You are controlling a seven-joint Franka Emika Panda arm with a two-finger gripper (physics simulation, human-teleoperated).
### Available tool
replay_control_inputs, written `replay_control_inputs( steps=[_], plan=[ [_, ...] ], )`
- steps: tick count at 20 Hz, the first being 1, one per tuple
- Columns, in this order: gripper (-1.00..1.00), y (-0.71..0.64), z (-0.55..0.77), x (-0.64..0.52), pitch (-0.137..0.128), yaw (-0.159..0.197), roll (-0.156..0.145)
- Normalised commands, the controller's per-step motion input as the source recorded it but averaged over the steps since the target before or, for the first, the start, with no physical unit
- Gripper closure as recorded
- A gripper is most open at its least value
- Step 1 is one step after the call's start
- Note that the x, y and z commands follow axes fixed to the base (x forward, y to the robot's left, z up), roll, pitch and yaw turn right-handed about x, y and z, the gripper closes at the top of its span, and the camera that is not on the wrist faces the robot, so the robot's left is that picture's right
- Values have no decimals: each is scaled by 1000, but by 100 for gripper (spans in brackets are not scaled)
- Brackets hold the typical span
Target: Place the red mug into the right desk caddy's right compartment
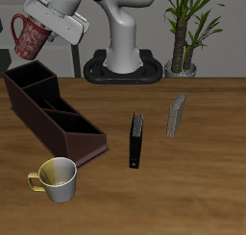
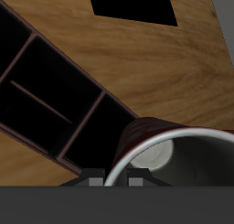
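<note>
Illumination is even and diffuse in both renders. The brown wood-grain surface (image 1: 192, 172) shows only faint, soft shadows beside standing objects. No glare is present. The exterior view is coarse and low in resolution. In the wrist view, the long dark maroon-brown open-topped box (image 2: 55, 100) has near-black interiors.

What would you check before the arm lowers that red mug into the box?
1. Mug held: ok. The red mug hangs tilted in the pincer, well above the table.
2. Position over the target: cannot tell. The mug sits near the far end of the right desk caddy, but the wrist view does not settle whether it is above the right compartment.
3. Compartment free: ok, it looks empty.
4. Mug attitude: not ok, tilted, not upright.
5. Obstacles: ok. The cream-yellow mug stands beyond the caddy's other end.
</note>
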Motion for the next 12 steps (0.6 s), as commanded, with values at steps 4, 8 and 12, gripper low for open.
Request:
replay_control_inputs(
  steps=[4, 8, 12],
  plan=[
    [100, -160, -86, -66, 7, -12, -46],
    [100, 1, -81, 55, -12, 31, -23],
    [100, -218, -344, 9, 25, 12, -59]
  ],
)
